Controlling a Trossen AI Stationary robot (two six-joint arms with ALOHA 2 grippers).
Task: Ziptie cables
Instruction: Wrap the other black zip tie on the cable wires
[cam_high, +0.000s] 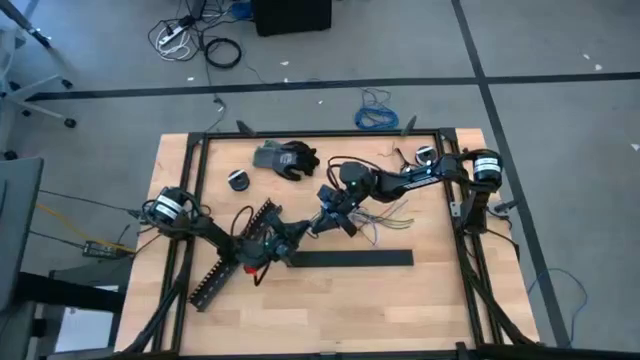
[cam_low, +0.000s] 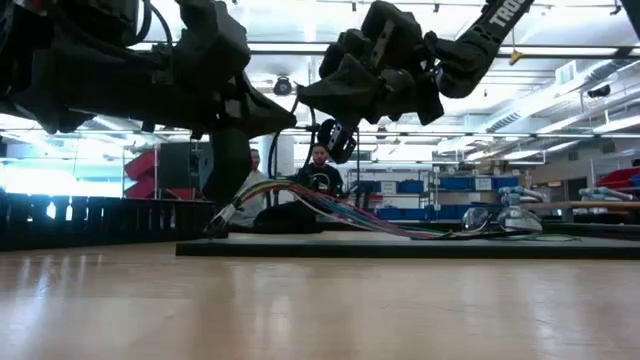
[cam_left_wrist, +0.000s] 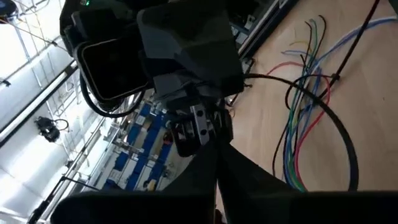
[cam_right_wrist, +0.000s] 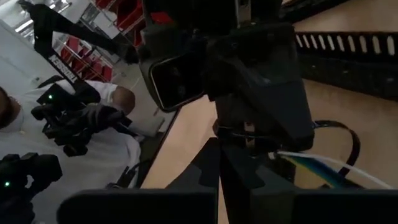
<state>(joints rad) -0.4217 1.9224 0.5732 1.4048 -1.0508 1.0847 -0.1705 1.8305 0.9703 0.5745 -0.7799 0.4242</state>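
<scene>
We are working mid-bench with both arms drawn together over the cables (cam_high: 385, 215), and we judge the step in hand to be closing a ziptie (cam_left_wrist: 339, 134) around the bundle: in the left wrist view a thin black strip is curving in a wide loop over the coloured wires, which are fanning out on the wood beyond it. The left gripper (cam_high: 290, 238) is reaching in from the left side and is up off the bundle, with no wires between its fingers. The right gripper (cam_high: 335, 205) is hovering just beside it, close above the wires, and its jaws are hidden, so we cannot say if they are grasping the strip. The next move, as we read it, calls for feeding the strip's tail through its head and pulling it snug without letting the wires spread. A flat black bar (cam_high: 350, 259) is lying just in front of the grippers.
</scene>
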